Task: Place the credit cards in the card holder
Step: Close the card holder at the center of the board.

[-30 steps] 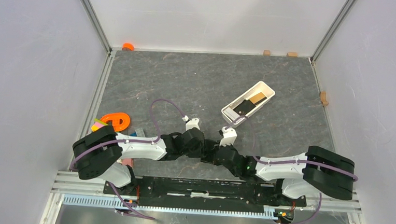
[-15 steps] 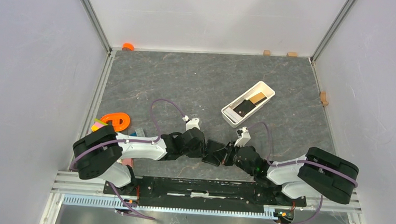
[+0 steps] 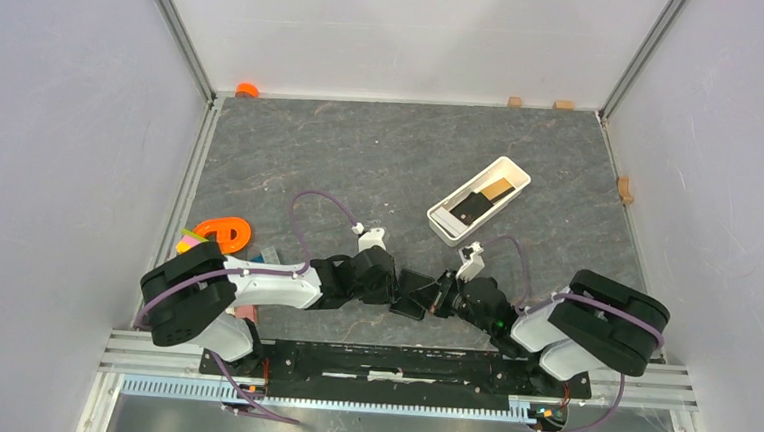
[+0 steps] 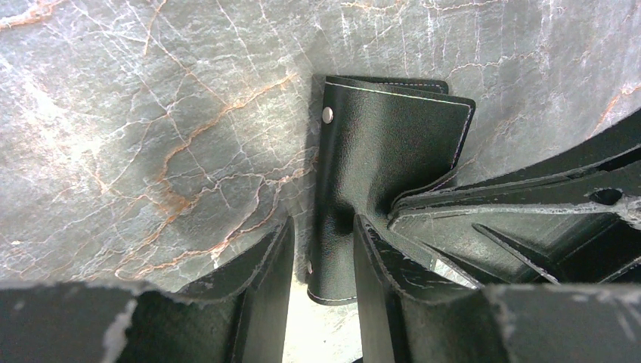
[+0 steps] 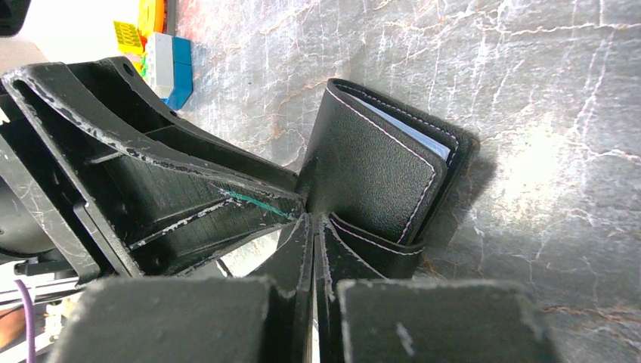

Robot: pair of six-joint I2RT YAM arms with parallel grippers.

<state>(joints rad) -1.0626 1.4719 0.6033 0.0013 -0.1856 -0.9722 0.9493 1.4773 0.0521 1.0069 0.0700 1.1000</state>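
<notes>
Reaching inward from the near edge of a grey, marble-veined desk point(image 3: 362, 155), two robot arms bring their claws together on one small object near the middle of that edge. The left claw point(image 3: 399, 285) is part open over the card holder point(image 3: 414, 294), a black, grained, leather-like wallet with pale stitching. Its wrist camera shows one finger on each side of the folded spine, with a metal snap stud point(image 4: 327, 115) on the cover just beyond the fingertips. The right claw point(image 3: 442, 294) comes in from the opposite side with its two fingers pressed fully together, their tips against the lower edge of the card holder. Whether a flap is pinched between them cannot be told. From the right wrist camera the card holder's leaves sit slightly apart, and the edge of a light blue card point(image 5: 414, 130) shows between them. Left of the arms, near the desk's left edge, lie an orange looped object point(image 3: 223, 230) and a few coloured toy bricks point(image 3: 190, 238). Farther back and to the right, well apart from the claws, a long white tray point(image 3: 517, 170) lies at a slant. Inside it are a black card point(image 3: 472, 207) and a tan-orange card point(image 3: 499, 189). At the far edge sit a small orange item point(image 3: 246, 90) in the left corner and two small wooden blocks point(image 3: 514, 101), with a third wooden piece point(image 3: 625, 189) by the right wall.
</notes>
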